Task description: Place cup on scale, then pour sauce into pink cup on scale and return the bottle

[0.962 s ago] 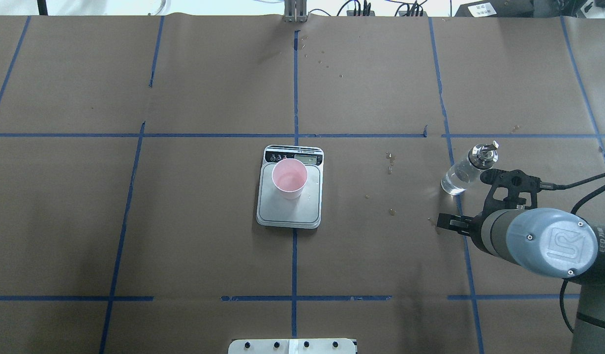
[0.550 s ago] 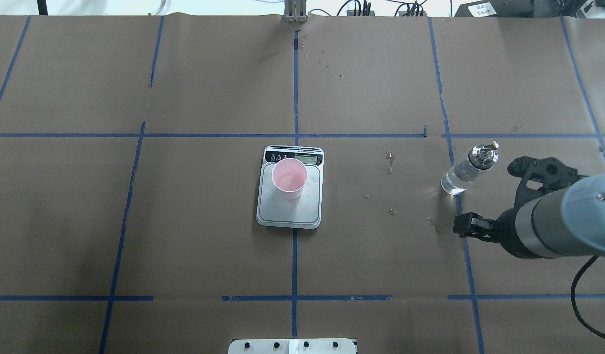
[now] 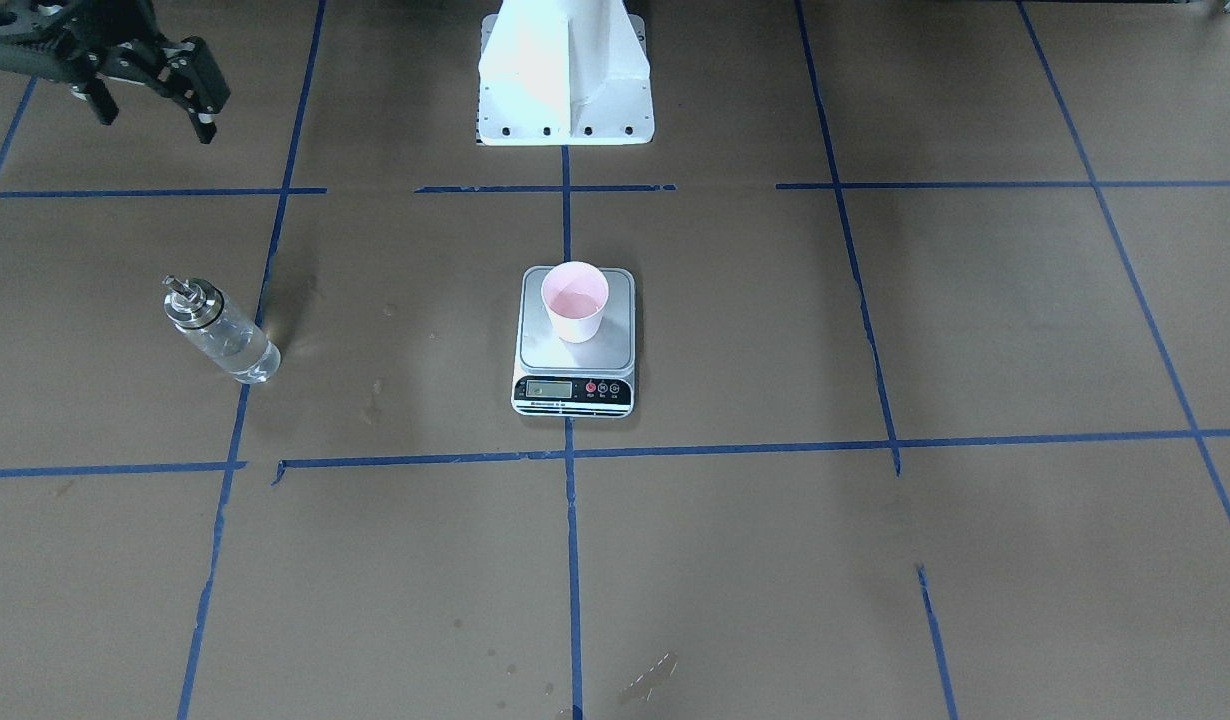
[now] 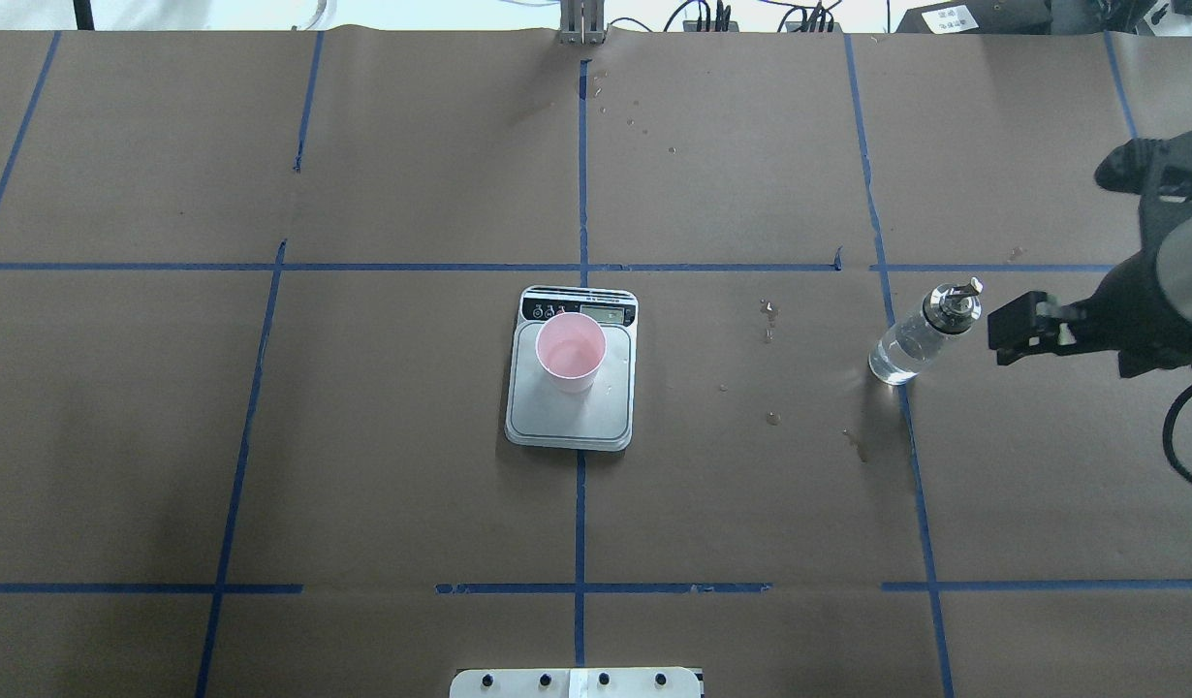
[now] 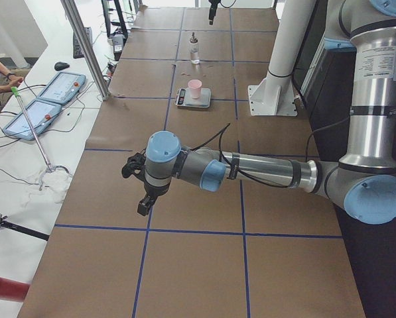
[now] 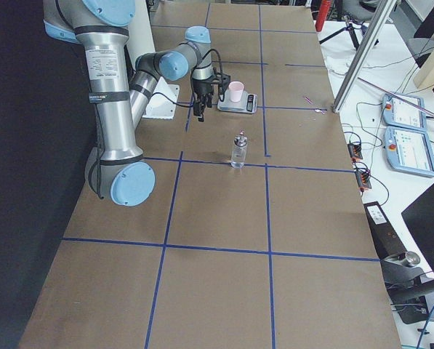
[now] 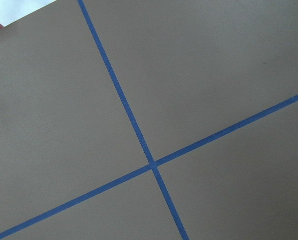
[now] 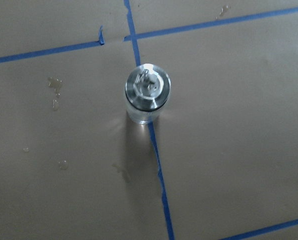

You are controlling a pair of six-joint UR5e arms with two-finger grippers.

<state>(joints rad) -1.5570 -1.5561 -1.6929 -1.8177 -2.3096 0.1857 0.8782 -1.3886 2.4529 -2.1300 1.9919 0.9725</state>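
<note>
The cup (image 4: 571,349) sits on the scale (image 4: 569,422) mid counter (image 4: 363,436), the bottle (image 4: 914,339) stands upright to its right, and my right tool (image 3: 155,125) hangs empty nearby with jaws spread, so I judge that swinging in low could clip the spout (image 4: 966,288) and tip the bottle over, wetting the counter.

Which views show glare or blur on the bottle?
Right wrist view: bottle slightly soft, glare on its metal top, shadow trailing toward the lower edge. Overhead view: bottle crisp, bright glint on its metal cap. Left wrist view: no bottle in frame.
</note>
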